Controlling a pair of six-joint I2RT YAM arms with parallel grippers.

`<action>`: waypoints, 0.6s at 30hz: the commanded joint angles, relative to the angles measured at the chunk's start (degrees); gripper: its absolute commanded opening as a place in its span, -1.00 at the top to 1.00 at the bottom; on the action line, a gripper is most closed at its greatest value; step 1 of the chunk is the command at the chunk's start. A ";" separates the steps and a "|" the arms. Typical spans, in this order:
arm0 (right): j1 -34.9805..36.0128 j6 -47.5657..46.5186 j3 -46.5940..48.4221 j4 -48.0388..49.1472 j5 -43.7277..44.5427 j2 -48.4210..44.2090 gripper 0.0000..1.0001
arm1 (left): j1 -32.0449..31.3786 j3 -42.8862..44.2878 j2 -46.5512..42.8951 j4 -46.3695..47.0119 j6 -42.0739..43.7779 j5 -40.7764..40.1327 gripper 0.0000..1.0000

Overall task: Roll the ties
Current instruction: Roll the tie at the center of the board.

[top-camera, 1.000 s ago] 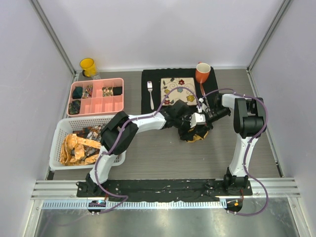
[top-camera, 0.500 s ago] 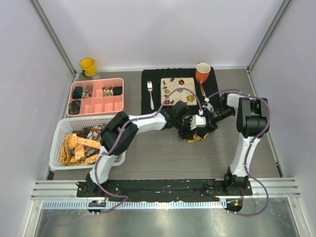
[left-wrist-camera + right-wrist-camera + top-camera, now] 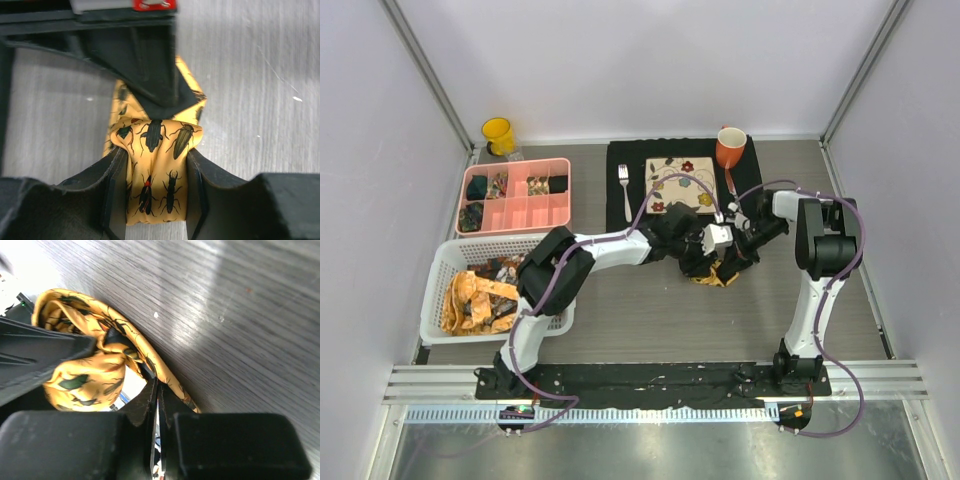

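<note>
Mid-roll on one tie (image 3: pixel 155 165): yellow, beetle print, bunched on the table (image 3: pixel 650 320) just right of centre, roughly 3 o'clock from the middle in the top view. Well apart from the other ties (image 3: pixel 475 300), heaped in the white basket (image 3: pixel 438 262) at 9 o'clock. Pink tray (image 3: pixel 516 163) beyond that at 10 o'clock, with several compartments filled.

Left gripper (image 3: pixel 155 192): clamped on the coiled part of the tie, one finger on each flank, at 8 and 4 o'clock in its own wrist view. Fabric plainly squeezed between them.

Right gripper (image 3: pixel 156 390): fingers all but together, only a thin slit showing. Set against the top of the coil from 12 o'clock in the left wrist view. Cannot tell whether any fabric is caught between the tips. Loose tail of the tie flat on the table, running past those tips toward 5 o'clock in the right wrist view.

Judged step: winding the free tail round the core held on the left.

To do it well:
- Hold the core firm without crushing it flat.
- Draw the tail taut before each wrap, then lay it over the top rather than dragging the whole bundle.
- Line up the edges turn on turn, to prevent telescoping.
- Never release both sides at once; likely slippery cloth, prone to springing open.
- Mind the crowding: very little room between the two sets of fingers.
</note>
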 commanded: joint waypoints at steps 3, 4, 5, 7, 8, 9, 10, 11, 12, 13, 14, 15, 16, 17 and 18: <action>0.40 -3.96 0.07 5.34 18.95 1.72 0.79 | 0.65 -0.83 -3.61 3.45 -2.14 -6.49 0.44; 0.40 -4.13 0.16 5.34 19.13 1.81 0.79 | 0.65 -1.00 -3.00 1.79 -0.99 -6.66 0.44; 0.40 -4.40 0.42 5.25 19.30 2.16 0.79 | 0.56 -1.09 -2.56 0.73 0.15 -7.36 0.44; 0.40 -4.57 0.77 5.34 19.48 2.42 0.79 | 0.56 -0.74 -1.42 -4.36 4.20 -7.19 0.44; 0.40 -4.58 1.21 5.34 19.48 2.86 0.78 | 0.82 -1.00 -1.32 -5.77 5.25 -6.32 0.44; 0.40 -4.58 1.47 5.34 19.48 3.12 0.78 | 0.73 -1.44 -1.32 -7.96 7.87 -6.14 0.44; 0.40 -4.75 1.82 5.43 19.57 3.39 0.78 | 0.73 -2.31 -1.50 -9.03 8.51 -5.87 0.43; 0.40 -4.93 2.78 5.43 19.57 4.26 0.78 | 0.73 -2.76 -1.59 -9.65 9.30 -5.70 0.42; 0.40 -4.93 3.31 5.43 19.57 4.70 0.78 | 0.73 -3.19 -1.67 -10.87 10.00 -5.78 0.41; 0.40 -4.93 4.02 5.34 19.14 5.14 0.78 | 0.65 -3.46 -1.59 -11.49 10.79 -5.96 0.39; 0.40 -4.84 5.24 5.34 18.87 5.41 0.77 | 0.73 -3.38 -1.24 -12.02 10.89 -6.05 0.36; 0.40 -5.01 6.04 4.90 18.17 5.85 0.76 | 0.73 -3.03 -0.98 -12.98 10.98 -6.48 0.34; 0.40 -5.19 7.44 4.46 16.77 5.76 0.74 | 0.65 -2.76 -0.71 -13.78 10.89 -6.57 0.31; 0.40 -5.28 8.06 3.50 16.06 5.68 0.73 | 0.73 -2.67 -0.53 -14.04 10.89 -6.75 0.31; 0.40 -6.32 8.76 2.62 14.92 4.81 0.70 | 0.65 -2.41 -0.18 -14.13 10.71 -7.27 0.29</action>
